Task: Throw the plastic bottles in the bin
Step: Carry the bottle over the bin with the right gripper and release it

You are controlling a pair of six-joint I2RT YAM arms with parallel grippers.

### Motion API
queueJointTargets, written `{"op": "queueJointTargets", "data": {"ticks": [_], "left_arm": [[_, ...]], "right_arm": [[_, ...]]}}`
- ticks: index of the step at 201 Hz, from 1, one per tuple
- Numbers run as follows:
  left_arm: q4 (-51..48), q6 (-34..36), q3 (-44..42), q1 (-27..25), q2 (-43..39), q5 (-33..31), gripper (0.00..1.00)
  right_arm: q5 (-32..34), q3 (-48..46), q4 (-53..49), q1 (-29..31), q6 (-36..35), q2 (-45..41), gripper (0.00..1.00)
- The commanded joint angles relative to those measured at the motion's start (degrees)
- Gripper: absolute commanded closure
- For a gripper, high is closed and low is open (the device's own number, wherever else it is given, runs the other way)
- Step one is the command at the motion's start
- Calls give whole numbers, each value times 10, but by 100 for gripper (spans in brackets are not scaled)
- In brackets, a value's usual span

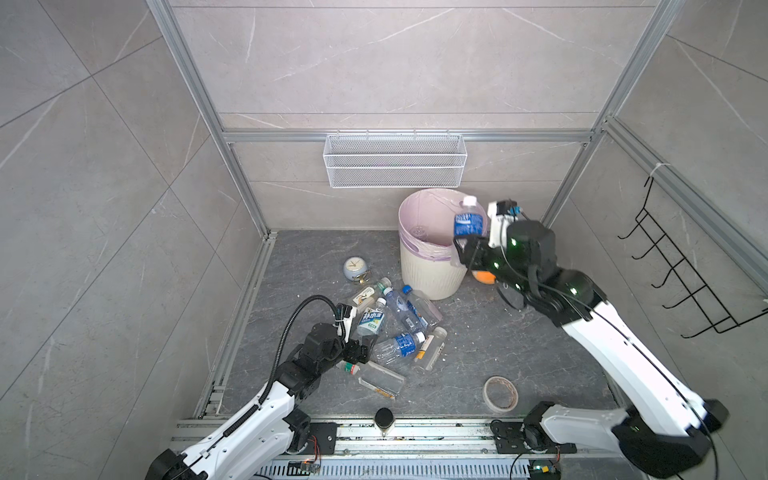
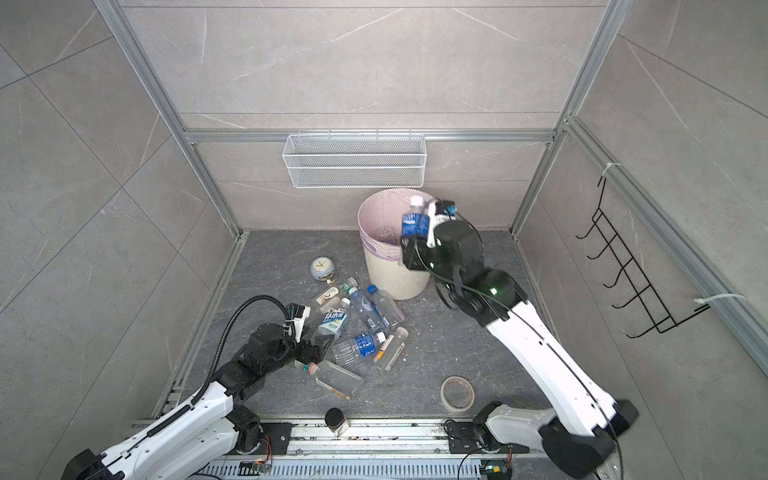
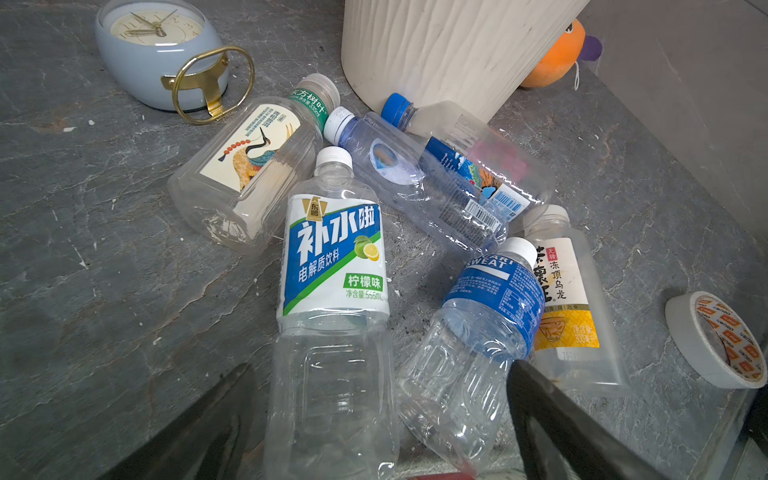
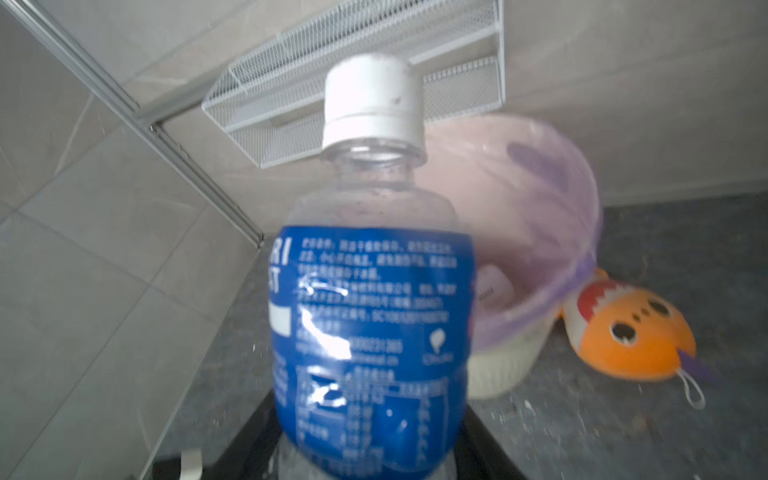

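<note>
The cream ribbed bin [image 1: 428, 270] [image 2: 392, 278] with its pink liner stands at the back of the floor. My right gripper [image 1: 465, 249] [image 2: 409, 253] [image 4: 374, 457] is shut on a blue-labelled, white-capped plastic bottle [image 1: 467, 222] [image 2: 413, 222] [image 4: 374, 311], held upright over the bin's right rim. Several more plastic bottles [image 1: 399, 320] [image 2: 361, 320] lie in a heap on the floor left of the bin. My left gripper [image 1: 365, 347] [image 2: 322, 347] [image 3: 382, 415] is open and low at that heap. Its fingers straddle the bases of a green-white-labelled bottle [image 3: 332, 266] and a blue-labelled one [image 3: 490, 299].
A grey alarm clock [image 1: 355, 268] sits left of the bin, and an orange plush toy [image 1: 484, 277] lies on its right. A tape roll [image 1: 500, 394] and a dark jar [image 1: 383, 417] lie near the front rail. On the walls hang a wire basket [image 1: 395, 160] and a black hook rack [image 1: 681, 270].
</note>
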Motion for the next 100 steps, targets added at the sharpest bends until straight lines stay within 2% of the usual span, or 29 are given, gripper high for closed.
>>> {"op": "queueJointTargets", "data": {"ticks": [1,10,21,31,67,100], "left_arm": [[26,3,-2,-3,-11,-11,5],[24,2,-1,-3,-12,-14,4],[22,2,-1,-3,-14,-12,4],[18,0,-1,-3,-17,-12,4],[19,-4,0,-3,-20,-23,2],[11,-11,11,-3,-10,-33,3]], "right_arm": [[45,191,-83,-32,-47,145,29],[63,301,-146,-40,-48,216,16],[77,387,-195,-41,-51,263,1],[79,400,-191,-41,-54,270,1],[70,330,-122,-41,-82,203,1],[43,226,-83,-41,-90,122,1]]}}
